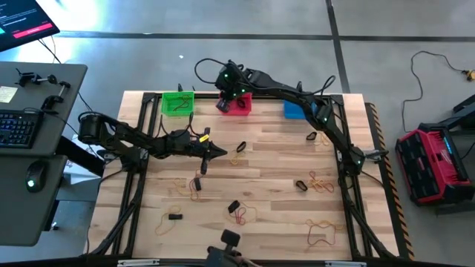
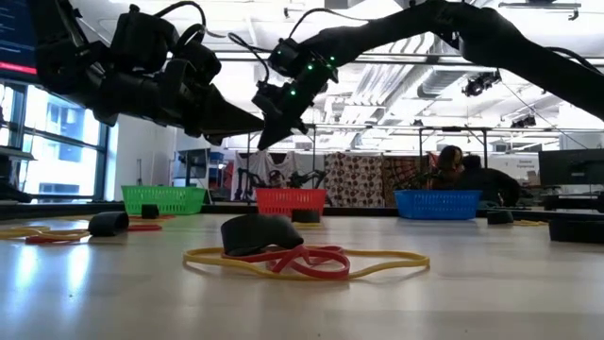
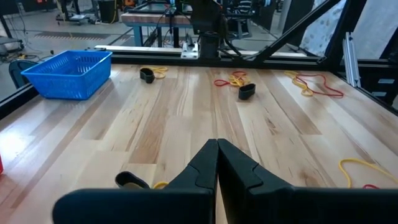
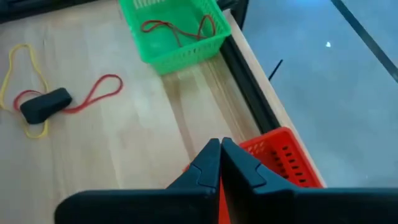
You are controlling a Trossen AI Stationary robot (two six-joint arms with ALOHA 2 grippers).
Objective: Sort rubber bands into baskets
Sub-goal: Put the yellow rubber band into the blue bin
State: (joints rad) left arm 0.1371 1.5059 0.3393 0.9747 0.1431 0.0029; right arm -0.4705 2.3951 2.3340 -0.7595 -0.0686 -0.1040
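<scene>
Three baskets stand along the table's far edge: green (image 1: 178, 102), red (image 1: 241, 104) and blue (image 1: 295, 110). Tan, red and black rubber bands lie scattered on the wood, such as one cluster (image 1: 197, 185) and another (image 1: 319, 182). My right gripper (image 4: 219, 147) is shut and hangs over the red basket's left end (image 4: 283, 160); I see nothing between its fingers. My left gripper (image 3: 217, 147) is shut and empty above the table's middle (image 1: 220, 153), near a black and yellow band (image 3: 132, 181). The green basket (image 4: 177, 30) holds red bands (image 4: 180, 30).
A black band with red and yellow loops (image 4: 43, 103) lies in front of the green basket. More bands lie near the front edge (image 1: 239, 212) and at the front right (image 1: 323, 234). A desk with a keyboard (image 1: 16, 127) stands left of the table.
</scene>
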